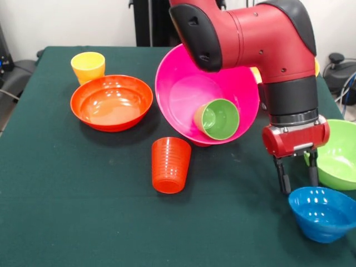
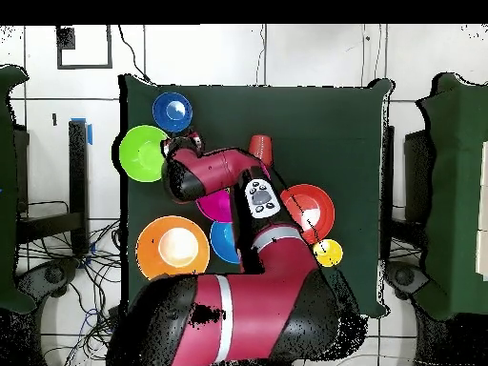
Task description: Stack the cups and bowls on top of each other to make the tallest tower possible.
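Observation:
The large pink bowl [image 1: 183, 92] [image 2: 214, 205] sits tilted toward the camera in the front view, with the light green cup [image 1: 218, 118] lying on its side inside it. Before it lies the ribbed orange-red cup [image 1: 171, 165] [image 2: 259, 145], on its side. To the left are the wide red-orange bowl [image 1: 111, 103] [image 2: 307, 212] and the yellow cup [image 1: 88, 67] [image 2: 327, 253]. My gripper [image 1: 298, 179] hangs open and empty, low over the cloth, between the lime green bowl [image 1: 340, 156] [image 2: 143, 152] and the small blue bowl [image 1: 322, 214] [image 2: 172, 111].
In the overhead view a yellow-orange bowl [image 2: 172, 247] and a medium blue bowl [image 2: 224, 243] lie close to the arm's base, the blue one partly under the arm. The table [image 1: 67, 211] is covered in dark green cloth. My red arm hides the pink bowl's far side.

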{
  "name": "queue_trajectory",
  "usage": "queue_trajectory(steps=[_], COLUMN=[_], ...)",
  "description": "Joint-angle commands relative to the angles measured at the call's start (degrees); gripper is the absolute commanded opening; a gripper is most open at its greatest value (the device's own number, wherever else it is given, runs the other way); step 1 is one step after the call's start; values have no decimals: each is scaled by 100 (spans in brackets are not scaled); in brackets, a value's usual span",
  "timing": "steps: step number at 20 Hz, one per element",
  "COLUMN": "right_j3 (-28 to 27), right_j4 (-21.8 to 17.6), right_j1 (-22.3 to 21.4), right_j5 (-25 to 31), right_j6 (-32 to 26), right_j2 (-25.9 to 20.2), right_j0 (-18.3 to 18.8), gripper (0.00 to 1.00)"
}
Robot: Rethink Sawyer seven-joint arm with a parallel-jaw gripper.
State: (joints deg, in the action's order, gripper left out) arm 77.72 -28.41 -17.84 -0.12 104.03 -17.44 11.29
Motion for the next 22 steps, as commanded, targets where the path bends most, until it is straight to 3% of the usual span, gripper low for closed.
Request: queue_trajectory(steps=[1, 5, 10, 17, 22], right_j3=[-140, 46, 128, 177, 172], right_j4=[261, 456, 410, 423, 226], right_j1=[404, 166, -49, -215, -793], right_j5=[-363, -390, -174, 1, 729], right_j6=[953, 1043, 773, 710, 192], right_j2=[356, 453, 190, 198, 506], right_j0=[-416, -564, -327, -337, -456], gripper=[100, 100, 100, 100, 100])
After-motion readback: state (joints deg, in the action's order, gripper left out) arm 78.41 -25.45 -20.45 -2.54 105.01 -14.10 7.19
